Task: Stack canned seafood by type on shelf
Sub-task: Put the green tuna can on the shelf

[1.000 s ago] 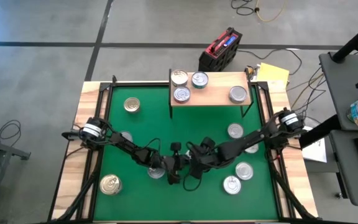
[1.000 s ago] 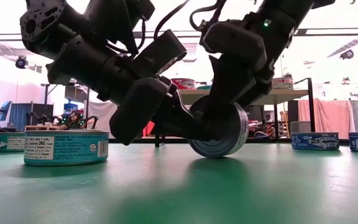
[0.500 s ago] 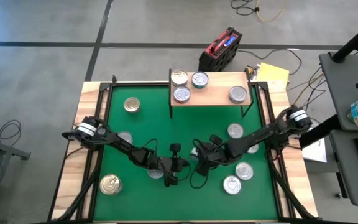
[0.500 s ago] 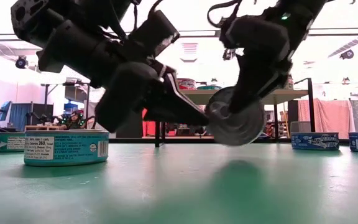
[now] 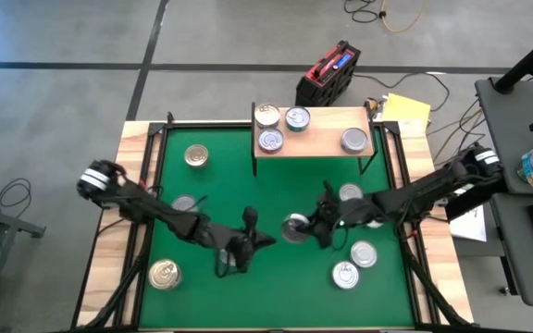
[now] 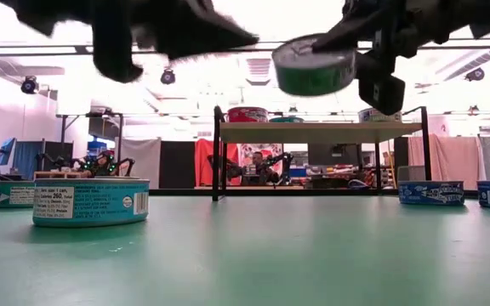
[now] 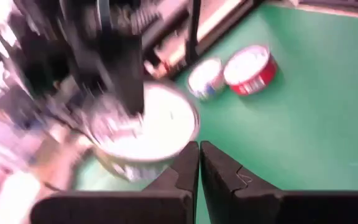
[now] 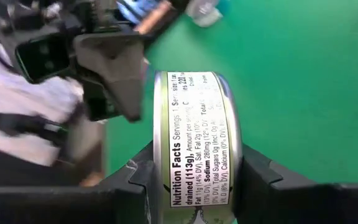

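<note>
Mid-mat, just past centre toward 3 o'clock: right hand point(image 5: 305, 228) clamped on a tin point(image 5: 293, 228), fingers point(image 8: 263, 177) pressing its top and bottom faces, label band showing between them. Low view has this tin point(image 6: 316, 70) lifted clear of the mat, tilted, above shelf-top level.

Left hand point(image 5: 244, 242) at about 6 o'clock of centre, near the held tin but apart from it, fingers point(image 7: 185, 167) pressed together, gripping nothing.

Shelf point(image 5: 313, 141) at 12 o'clock on the worktop edge, carrying four tins: three clustered at its 9 o'clock end point(image 5: 267, 116) point(image 5: 297, 118) point(image 5: 270, 141), one alone toward its 3 o'clock end point(image 5: 354, 141).

Loose tins on the green mat point(image 5: 211, 194):
- gold-topped one at 10 o'clock point(image 5: 196, 156)
- another gold-topped at 7 o'clock point(image 5: 164, 274)
- silver one at 9 o'clock point(image 5: 184, 204), partly under the left arm
- one at 2 o'clock point(image 5: 350, 193), partly behind the right arm
- two at 4 o'clock, near each other point(image 5: 364, 254) point(image 5: 345, 275)

Low view, near side: a teal-labelled tin point(image 6: 91, 201) flat on the mat; which of the loose tins it is, probably the 7 o'clock one, hard to confirm.

Beyond the worktop at 12 o'clock, a red-and-black case point(image 5: 328, 74) on the floor.
</note>
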You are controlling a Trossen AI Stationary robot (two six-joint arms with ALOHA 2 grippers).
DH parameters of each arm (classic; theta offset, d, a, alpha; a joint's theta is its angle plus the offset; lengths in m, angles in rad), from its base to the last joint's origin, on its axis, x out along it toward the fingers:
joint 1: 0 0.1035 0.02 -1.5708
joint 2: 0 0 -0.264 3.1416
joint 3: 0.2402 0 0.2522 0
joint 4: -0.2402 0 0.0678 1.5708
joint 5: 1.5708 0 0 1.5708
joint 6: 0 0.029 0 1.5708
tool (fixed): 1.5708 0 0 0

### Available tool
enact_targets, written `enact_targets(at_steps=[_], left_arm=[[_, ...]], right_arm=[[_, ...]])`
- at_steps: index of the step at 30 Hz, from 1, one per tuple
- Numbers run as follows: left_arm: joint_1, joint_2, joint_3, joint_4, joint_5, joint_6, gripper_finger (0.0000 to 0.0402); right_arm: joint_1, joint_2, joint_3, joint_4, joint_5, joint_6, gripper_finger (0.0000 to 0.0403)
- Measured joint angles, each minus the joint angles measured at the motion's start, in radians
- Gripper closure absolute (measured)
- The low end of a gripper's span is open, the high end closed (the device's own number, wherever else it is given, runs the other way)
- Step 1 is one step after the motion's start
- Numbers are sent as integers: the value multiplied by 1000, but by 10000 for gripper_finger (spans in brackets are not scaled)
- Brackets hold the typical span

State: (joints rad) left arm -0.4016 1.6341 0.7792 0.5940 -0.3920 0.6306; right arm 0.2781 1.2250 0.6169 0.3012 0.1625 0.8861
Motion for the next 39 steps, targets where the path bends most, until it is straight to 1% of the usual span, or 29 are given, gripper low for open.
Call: enact_targets(at_steps=[5, 7, 9, 12, 15, 18, 20, 22, 24, 28, 35, 39], left_arm=[[-45, -99, -1, -11, -92, 231, 401], [-55, -114, 9, -16, -103, 319, 393], [-62, -122, 20, -20, -110, 386, 376], [-65, -119, 51, -44, -129, 431, 336], [-67, -112, 75, -83, -150, 491, 282], [-76, -106, 77, -61, -159, 600, 227], [-80, -100, 77, -36, -202, 695, 197], [-80, -89, 77, -11, -263, 776, 177], [-78, -75, 77, 5, -298, 841, 168], [-81, -44, 77, 102, -299, 933, 167], [-79, 28, 77, 267, -298, 1113, 171], [-72, 55, 77, 308, -297, 1145, 171]], right_arm=[[-33, -15, -63, 189, -131, 110, 275], [-49, -13, -65, 216, -179, 140, 275], [-63, -12, -66, 229, -215, 161, 275], [-78, -12, -66, 286, -248, 202, 275], [-92, -13, -65, 325, -279, 234, 275], [-102, -12, -66, 329, -288, 255, 275], [-107, -13, -66, 348, -294, 272, 275], [-108, -13, -66, 361, -302, 283, 275], [-109, -13, -66, 381, -315, 295, 275], [-109, -12, -65, 426, -320, 309, 275], [-109, -10, -48, 423, -312, 321, 275], [-109, -10, -33, 413, -311, 324, 275]])
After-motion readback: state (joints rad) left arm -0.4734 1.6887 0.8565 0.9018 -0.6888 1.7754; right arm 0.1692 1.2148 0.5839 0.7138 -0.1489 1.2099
